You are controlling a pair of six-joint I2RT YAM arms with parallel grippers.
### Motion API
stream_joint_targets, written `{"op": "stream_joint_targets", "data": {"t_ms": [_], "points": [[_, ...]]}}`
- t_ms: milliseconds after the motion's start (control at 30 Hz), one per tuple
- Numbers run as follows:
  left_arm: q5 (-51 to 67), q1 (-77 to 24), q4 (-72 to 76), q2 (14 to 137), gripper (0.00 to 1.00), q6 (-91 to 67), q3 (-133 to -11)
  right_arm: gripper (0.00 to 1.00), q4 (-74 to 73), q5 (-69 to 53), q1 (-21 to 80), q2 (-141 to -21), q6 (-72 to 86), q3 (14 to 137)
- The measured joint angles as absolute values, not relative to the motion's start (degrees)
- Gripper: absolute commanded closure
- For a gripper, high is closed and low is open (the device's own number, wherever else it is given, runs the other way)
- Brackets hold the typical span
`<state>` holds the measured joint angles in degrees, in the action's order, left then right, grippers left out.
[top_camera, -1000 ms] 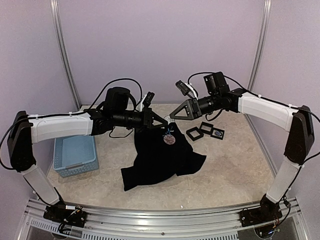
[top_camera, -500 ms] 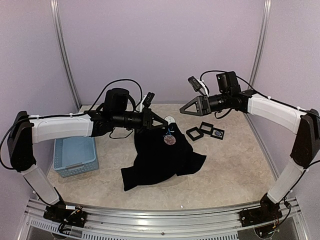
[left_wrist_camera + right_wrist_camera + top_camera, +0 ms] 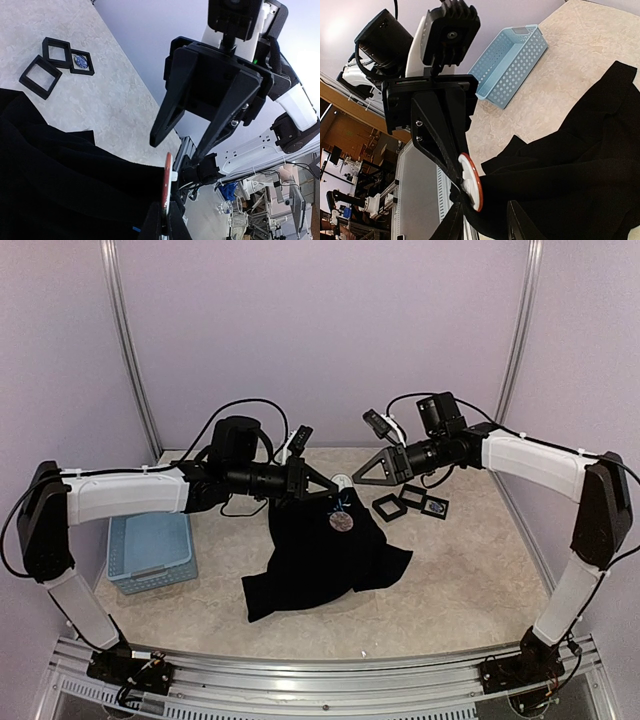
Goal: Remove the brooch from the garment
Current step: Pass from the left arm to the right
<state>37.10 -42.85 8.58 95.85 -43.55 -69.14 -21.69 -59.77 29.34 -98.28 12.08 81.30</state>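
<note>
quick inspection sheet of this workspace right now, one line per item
surface: beige marbled table, no damage seen
job's things: black garment lying on the table; brooch off it, held in left claw
clutter: blue basket at left; three black frames at back right
claws: left claw shut on brooch; right claw open, near brooch, holding nothing
cables: black cables loop above both arms
surroundings: lilac walls; metal rail at near edge
</note>
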Motion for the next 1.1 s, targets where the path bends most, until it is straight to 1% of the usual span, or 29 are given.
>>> {"op": "stream_joint_targets", "data": {"t_ms": [233,433,567,633,700,733,833,867,900,967,1033,1100], "points": [[37.63,-42.85,8.45,97.17,1.0,-43.51,-70.46,0.77,-21.87,-61.12,29.91,-98.89,11.73,83.13],[38.0,-42.85,8.47,97.27,1.0,-43.51,-70.81,0.79,-21.98,-61.82,30.02,-100.01,11.62,83.64],[38.22,-42.85,8.45,97.27,1.0,-43.48,-70.91,0.85,-22.15,-61.98,30.28,-100.6,11.57,83.64],[38.37,-42.85,8.45,97.3,1.0,-43.48,-70.96,0.91,-22.41,-62.06,30.37,-100.66,11.53,83.64],[38.41,-42.85,8.47,97.36,1.0,-43.51,-70.98,0.99,-22.5,-62.15,30.39,-100.66,11.49,83.66],[38.48,-42.85,8.43,97.41,0.95,-43.46,-70.98,1.0,-22.52,-62.17,30.41,-100.66,11.73,83.7],[38.5,-42.83,8.08,97.51,0.59,-43.27,-70.98,1.0,-22.46,-62.37,30.48,-100.66,11.97,83.79],[38.5,-42.83,8.12,97.56,0.49,-43.22,-71.0,1.0,-22.37,-62.19,30.59,-100.66,11.92,83.79],[38.63,-42.87,8.12,97.56,0.43,-43.18,-71.09,1.0,-22.2,-61.91,30.65,-100.66,12.03,83.74],[38.63,-43.03,7.99,97.56,0.34,-43.16,-71.53,1.0,-20.99,-61.34,30.72,-100.66,12.53,83.57],[38.48,-43.18,7.86,97.56,0.27,-42.94,-71.94,1.0,-19.42,-60.8,30.74,-100.53,13.23,83.07],[38.28,-43.31,7.62,97.56,0.24,-42.26,-72.1,1.0,-17.82,-60.18,30.74,-100.31,14.24,82.28]]}}
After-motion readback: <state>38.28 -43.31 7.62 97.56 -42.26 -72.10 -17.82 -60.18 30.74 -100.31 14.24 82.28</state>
